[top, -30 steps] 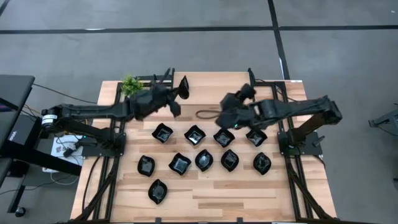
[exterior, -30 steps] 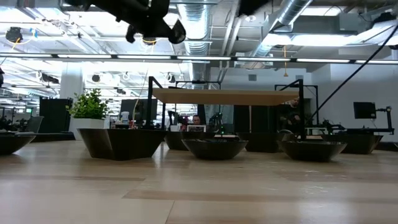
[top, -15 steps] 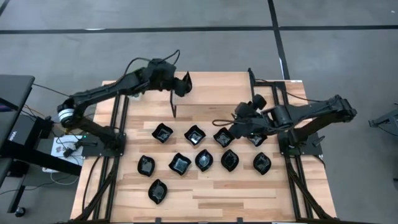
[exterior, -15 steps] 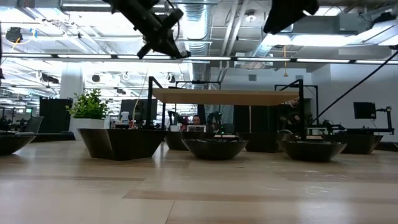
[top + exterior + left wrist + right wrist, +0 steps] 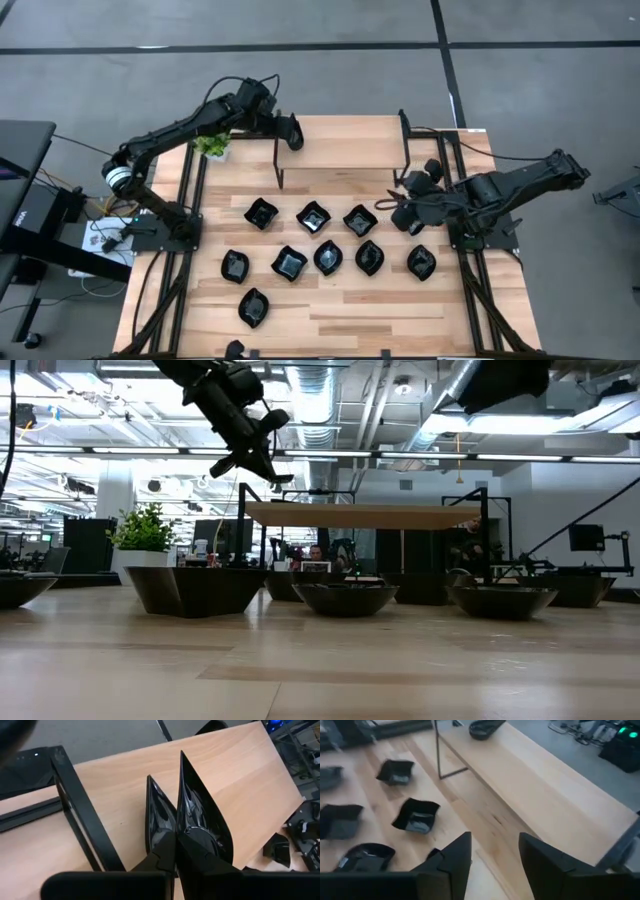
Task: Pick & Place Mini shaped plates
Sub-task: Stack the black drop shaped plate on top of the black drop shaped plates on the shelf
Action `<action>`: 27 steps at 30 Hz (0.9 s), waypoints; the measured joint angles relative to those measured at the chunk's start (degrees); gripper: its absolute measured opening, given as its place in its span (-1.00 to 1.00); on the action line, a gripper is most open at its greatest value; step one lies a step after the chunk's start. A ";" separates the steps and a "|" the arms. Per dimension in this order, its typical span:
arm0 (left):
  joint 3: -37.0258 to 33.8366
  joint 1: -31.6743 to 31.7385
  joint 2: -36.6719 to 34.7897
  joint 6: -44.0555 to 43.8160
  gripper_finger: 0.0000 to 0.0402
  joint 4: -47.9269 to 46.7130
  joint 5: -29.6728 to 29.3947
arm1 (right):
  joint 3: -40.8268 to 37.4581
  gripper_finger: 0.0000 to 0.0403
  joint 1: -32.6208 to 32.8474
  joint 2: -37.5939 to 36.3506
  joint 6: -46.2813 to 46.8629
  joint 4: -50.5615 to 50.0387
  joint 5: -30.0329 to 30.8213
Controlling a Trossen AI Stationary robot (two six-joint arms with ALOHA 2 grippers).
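Gripping plate (image 5: pixel 200 815) edge-on, pointed tip away from left jaws (image 5: pixel 175 837), wrist view only; right jaws (image 5: pixel 495 852) apart, empty.

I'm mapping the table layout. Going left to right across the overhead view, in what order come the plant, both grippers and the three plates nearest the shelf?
Potted plant → left plate → left gripper, shut on a held plate over the shelf → middle plate → right plate → right gripper, open, beside that row.
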 joint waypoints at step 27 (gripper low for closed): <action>4.11 2.37 7.28 0.72 -0.95 -2.28 4.18 | -15.19 -0.47 0.35 -17.09 -3.48 14.52 -6.52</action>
